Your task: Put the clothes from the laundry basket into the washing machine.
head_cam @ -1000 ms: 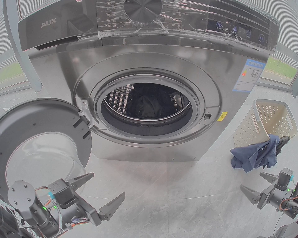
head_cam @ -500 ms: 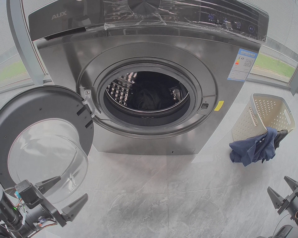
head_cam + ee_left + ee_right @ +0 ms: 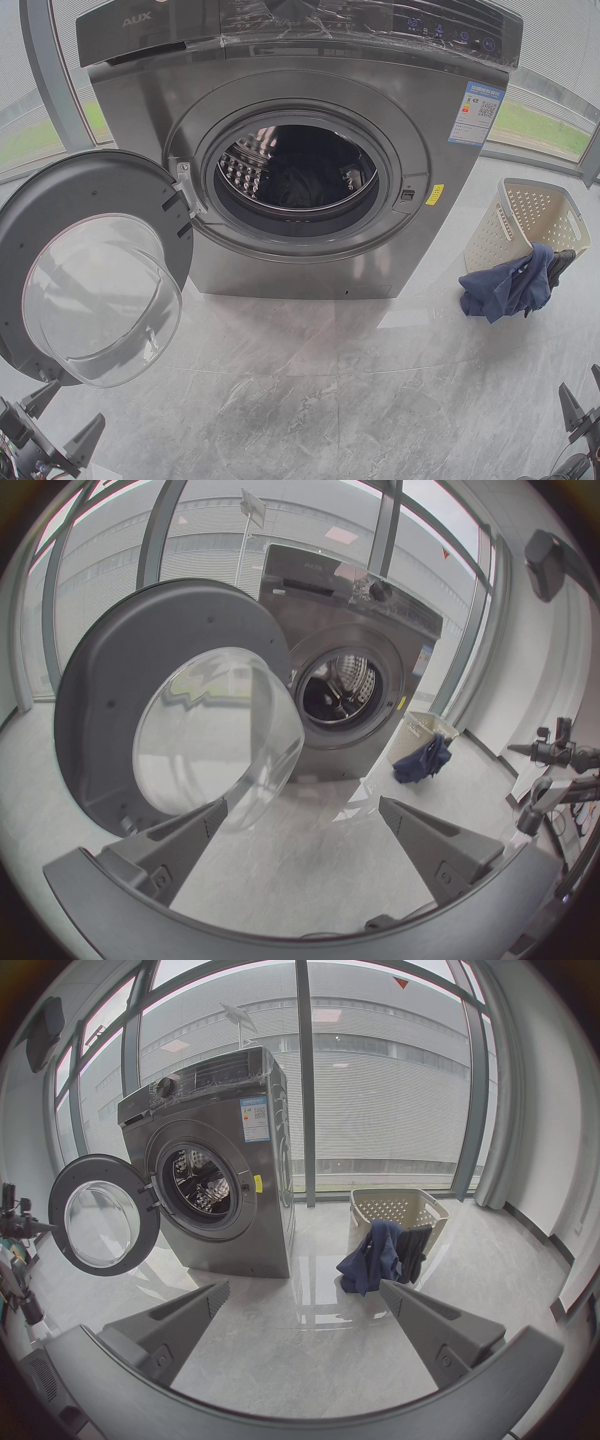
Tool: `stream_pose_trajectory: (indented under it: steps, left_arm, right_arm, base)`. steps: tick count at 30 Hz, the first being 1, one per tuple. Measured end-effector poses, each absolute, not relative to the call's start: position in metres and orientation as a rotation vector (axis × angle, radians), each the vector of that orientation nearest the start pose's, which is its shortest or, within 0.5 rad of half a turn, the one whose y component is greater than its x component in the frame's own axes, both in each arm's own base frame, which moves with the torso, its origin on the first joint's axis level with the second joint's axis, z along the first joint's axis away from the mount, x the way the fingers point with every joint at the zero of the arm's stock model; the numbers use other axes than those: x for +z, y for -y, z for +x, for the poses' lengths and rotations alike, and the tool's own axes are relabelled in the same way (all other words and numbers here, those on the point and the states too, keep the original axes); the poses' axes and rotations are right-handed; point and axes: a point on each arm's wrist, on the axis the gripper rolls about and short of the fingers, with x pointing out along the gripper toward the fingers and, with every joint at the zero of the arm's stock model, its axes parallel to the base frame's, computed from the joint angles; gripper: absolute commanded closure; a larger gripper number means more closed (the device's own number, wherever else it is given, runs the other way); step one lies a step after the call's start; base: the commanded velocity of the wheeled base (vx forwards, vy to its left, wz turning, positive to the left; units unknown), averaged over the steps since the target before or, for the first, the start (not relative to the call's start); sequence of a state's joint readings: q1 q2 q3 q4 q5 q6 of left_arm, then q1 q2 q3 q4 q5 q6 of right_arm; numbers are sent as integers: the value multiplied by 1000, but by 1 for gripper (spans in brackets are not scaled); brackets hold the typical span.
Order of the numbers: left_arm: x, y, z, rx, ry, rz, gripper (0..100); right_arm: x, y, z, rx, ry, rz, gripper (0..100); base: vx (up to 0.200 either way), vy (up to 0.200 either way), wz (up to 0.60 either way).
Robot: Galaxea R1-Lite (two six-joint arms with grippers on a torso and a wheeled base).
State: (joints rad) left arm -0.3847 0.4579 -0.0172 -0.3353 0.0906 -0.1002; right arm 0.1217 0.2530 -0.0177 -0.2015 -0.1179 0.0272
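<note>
The grey washing machine (image 3: 312, 81) stands ahead with its round door (image 3: 94, 262) swung open to the left. Dark clothes (image 3: 300, 178) lie inside the drum. On the floor to the right, a cream laundry basket (image 3: 537, 212) tilts toward me. A blue garment (image 3: 506, 287) hangs over its front rim onto the floor, with a dark one (image 3: 559, 262) beside it. My left gripper (image 3: 78, 401) is low at the near left, open and empty, below the door (image 3: 169, 692). At the near right, my right gripper (image 3: 581, 380) is open and empty, well short of the basket (image 3: 400, 1210) and the blue garment (image 3: 369, 1260).
Bare grey tiled floor (image 3: 337, 387) stretches between me, the machine and the basket. Window frames and glass stand behind the machine (image 3: 306, 1079). The open door juts out over the floor on the left.
The head view has drawn back from the machine, so more floor shows. Both grippers have sunk toward the view's bottom corners, still open and empty. The clothes and basket have not moved.
</note>
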Motion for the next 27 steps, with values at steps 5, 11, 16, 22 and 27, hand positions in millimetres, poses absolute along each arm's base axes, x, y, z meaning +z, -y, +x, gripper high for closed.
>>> stream_pose_trajectory:
  steps: [5, 11, 16, 22, 27]
  left_arm:
    - [94, -1, -1, -214, -138, -49, 0]
    - [89, -2, -12, -118, -56, -33, 0]
    - [88, 0, -18, -43, 13, 6, 0]
    - [84, -2, -22, 83, 23, -27, 0]
    - [81, 0, -23, 25, 1, 7, 0]
  right_arm:
    - [95, 3, -7, -11, -54, 13, 0]
    - [77, 2, -18, -9, -103, 8, 0]
    - [78, 1, -21, -15, -52, 13, 0]
    - [78, 1, -23, -20, -24, 15, 0]
    - [79, 1, -23, -13, -16, 9, 0]
  base:
    - [0, 0, 0]
    - [0, 0, 0]
    - [0, 0, 0]
    - [0, 0, 0]
    - [0, 0, 0]
